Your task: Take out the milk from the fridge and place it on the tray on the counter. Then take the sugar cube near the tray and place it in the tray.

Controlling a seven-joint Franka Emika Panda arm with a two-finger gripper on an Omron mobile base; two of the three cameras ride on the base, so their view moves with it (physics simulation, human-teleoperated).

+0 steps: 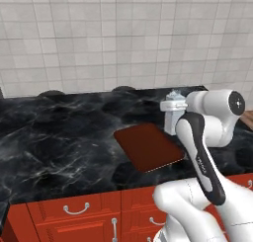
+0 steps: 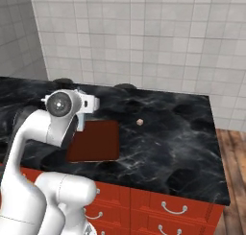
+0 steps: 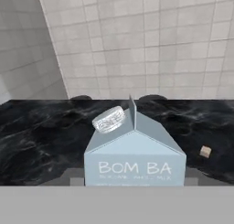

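Hand: the hand (image 1: 173,118) is gripping the milk (image 3: 135,157) and carrying it above the worktop (image 1: 59,137); its jaws are standing part-way apart around the carton's body, though the fingers themselves are hidden behind the carton and the arm.
Milk: it is sitting upright right in front of the hand camera, gabled top and round cap showing, lettering level. In the left base view the pale carton is showing just beyond the wrist.
Tray: the tray (image 2: 95,141) is lying flat on the worktop, below the hand and a little toward the robot; nothing is lying in it yet.
Sugar cube: the sugar cube (image 2: 140,122) is resting on the worktop, off to the hand's right, near the tray's far right corner but apart from it.
Step in hand: by my reading, the robot is bringing the milk over the tray to set it down.
Doing it well: I would be keeping the carton upright, drawing it back until its base is hanging over the tray's middle rather than its far edge, then lowering slowly until the base is resting flat before letting go.
Risk: releasing too high or over the rim is likely to tip the tall carton; swinging right could be nudging the cube away.
Still to do: placing the milk, then fetching the cube.
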